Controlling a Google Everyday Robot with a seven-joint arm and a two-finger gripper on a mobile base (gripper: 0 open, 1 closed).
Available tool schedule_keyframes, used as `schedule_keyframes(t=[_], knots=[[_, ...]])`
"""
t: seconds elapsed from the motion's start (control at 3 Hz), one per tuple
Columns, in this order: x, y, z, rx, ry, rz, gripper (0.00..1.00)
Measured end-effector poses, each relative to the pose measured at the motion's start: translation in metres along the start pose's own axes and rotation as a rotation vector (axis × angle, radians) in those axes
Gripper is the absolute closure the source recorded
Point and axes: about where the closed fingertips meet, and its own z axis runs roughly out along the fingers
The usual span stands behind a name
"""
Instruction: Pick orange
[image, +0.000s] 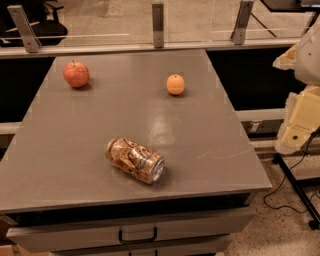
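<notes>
Grey flat tabletop (75, 150) is carrying the small round orange fruit (175, 84) toward its far right, well apart from the cream gripper (298, 122) hanging beyond the right edge, its jaws fully open.

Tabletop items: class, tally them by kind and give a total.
Apple: 1
Orange: 1
Drink can: 1
Total: 3
The gripper is beside the right edge of the table, well away from the Orange.
</notes>
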Motion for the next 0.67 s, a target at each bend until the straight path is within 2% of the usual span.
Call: schedule_keyframes(t=[0.33,0.67], knots=[[0.0,0.0,0.0,0.0,0.0,0.0,0.0],[-0.01,-0.011,0.018,-0.008,-0.064,-0.024,0.0]])
